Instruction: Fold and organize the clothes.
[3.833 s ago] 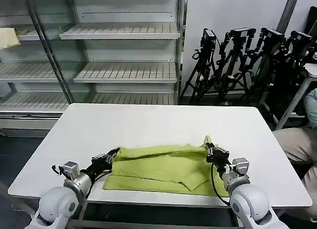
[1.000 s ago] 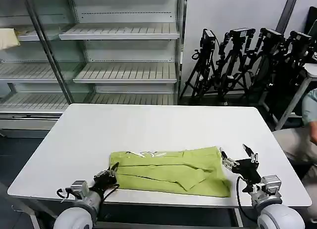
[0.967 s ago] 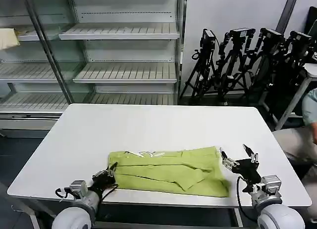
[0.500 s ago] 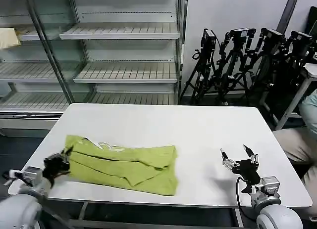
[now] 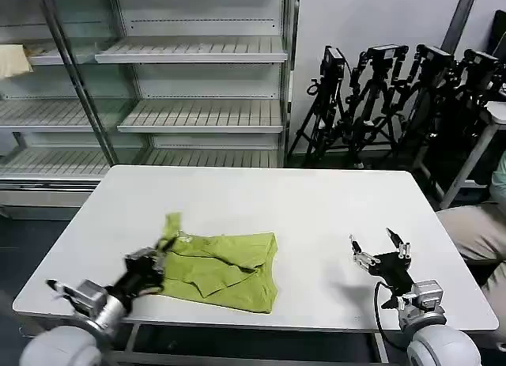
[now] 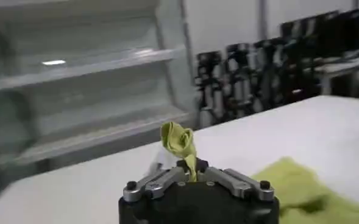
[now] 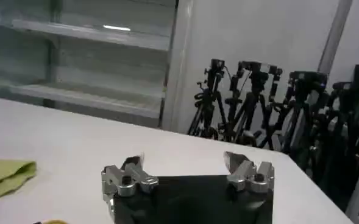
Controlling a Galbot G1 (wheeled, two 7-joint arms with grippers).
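The lime-green T-shirt [image 5: 225, 265] lies bunched and partly folded on the left half of the white table [image 5: 261, 200]. My left gripper [image 5: 158, 251] is at its left edge, shut on a pinch of green cloth that sticks up from between the fingers; the left wrist view shows that tuft [image 6: 180, 141] above the left gripper [image 6: 193, 168], with more of the shirt [image 6: 301, 195] lying beyond. My right gripper [image 5: 379, 251] hovers open above the table's right front, well clear of the shirt, with nothing between its fingers. In the right wrist view the right gripper [image 7: 186, 164] shows a corner of the shirt [image 7: 5, 176] far off.
Empty metal shelves [image 5: 198, 105] stand behind the table. Black tripods [image 5: 395, 97] cluster at the back right. A pale cream cloth [image 5: 12, 59] rests on a shelf at the far left. A seated person's leg [image 5: 474, 232] is beside the table's right edge.
My left gripper has dragged the shirt leftward across the table, then folded its left edge back to the right, bunching it. The right gripper let go earlier and stays open at the right.
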